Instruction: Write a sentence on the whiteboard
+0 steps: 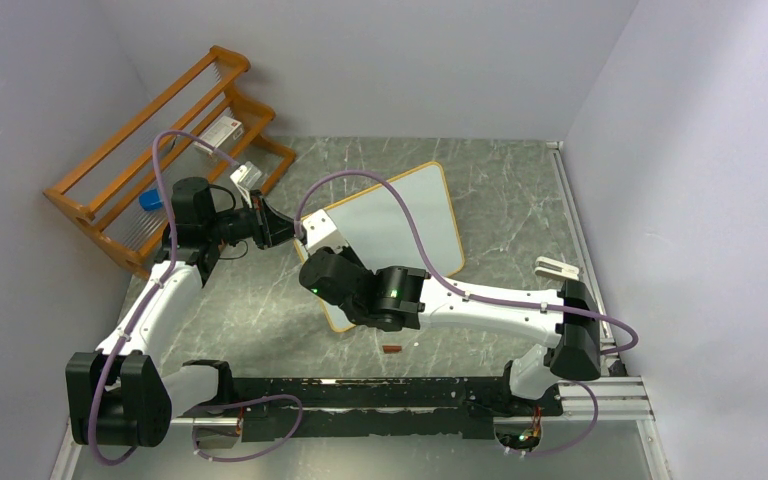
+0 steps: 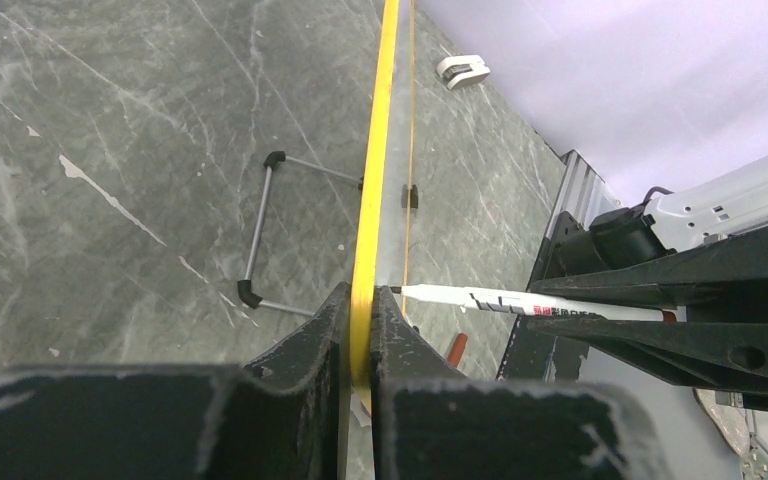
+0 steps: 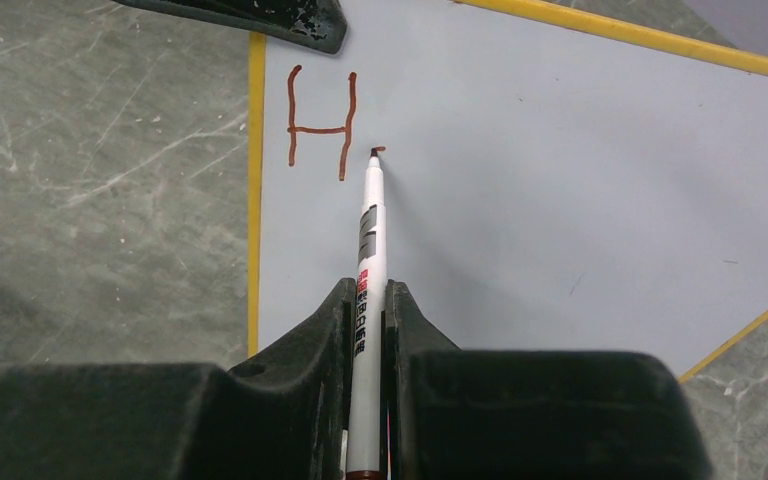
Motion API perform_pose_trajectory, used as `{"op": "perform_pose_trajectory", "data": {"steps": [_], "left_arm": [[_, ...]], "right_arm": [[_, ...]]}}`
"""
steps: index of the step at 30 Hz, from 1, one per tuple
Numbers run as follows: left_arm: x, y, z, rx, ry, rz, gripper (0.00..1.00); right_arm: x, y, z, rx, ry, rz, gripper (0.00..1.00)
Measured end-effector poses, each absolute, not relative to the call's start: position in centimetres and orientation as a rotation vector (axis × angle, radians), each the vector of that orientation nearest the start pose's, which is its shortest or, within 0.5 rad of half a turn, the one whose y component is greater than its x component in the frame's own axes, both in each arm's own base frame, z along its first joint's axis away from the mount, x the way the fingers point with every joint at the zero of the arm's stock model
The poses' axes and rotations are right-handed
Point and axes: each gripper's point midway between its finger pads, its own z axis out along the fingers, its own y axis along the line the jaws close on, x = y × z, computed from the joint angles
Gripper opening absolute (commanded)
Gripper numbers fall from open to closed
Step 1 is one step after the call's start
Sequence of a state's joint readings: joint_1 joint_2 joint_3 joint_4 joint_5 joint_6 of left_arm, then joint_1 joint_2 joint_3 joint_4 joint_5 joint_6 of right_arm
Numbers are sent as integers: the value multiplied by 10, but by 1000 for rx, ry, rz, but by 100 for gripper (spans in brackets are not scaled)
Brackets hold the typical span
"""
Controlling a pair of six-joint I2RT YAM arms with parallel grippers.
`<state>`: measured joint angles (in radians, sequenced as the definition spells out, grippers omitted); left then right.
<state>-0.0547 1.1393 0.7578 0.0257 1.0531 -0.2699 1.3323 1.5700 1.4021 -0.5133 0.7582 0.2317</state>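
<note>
The whiteboard (image 1: 400, 215), white with a yellow-wood rim, stands tilted at mid-table. My left gripper (image 1: 296, 230) is shut on its far-left corner; in the left wrist view the jaws (image 2: 363, 330) pinch the yellow rim (image 2: 378, 150). My right gripper (image 1: 310, 265) is shut on a white marker (image 3: 370, 260), its tip touching the board (image 3: 560, 180). Of the sentence, a red-brown "H" (image 3: 318, 128) shows by the left rim, with a short stroke (image 3: 377, 150) at the tip. The marker (image 2: 520, 303) also shows in the left wrist view.
A red-brown marker cap (image 1: 392, 349) lies on the table near the board's front. A wooden rack (image 1: 160, 140) stands back left. A small white object (image 1: 558, 267) lies at the right. The board's wire stand (image 2: 260, 230) rests behind it.
</note>
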Motion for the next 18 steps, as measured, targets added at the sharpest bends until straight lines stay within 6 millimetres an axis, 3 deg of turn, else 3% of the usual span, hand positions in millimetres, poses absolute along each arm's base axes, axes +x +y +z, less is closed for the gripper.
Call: {"op": "perform_pose_trajectory", "data": {"steps": [18], "left_arm": [[279,-173,227,523,1848,-1221,5]], "right_arm": [[203,368,226,-747,1940,113,0]]}}
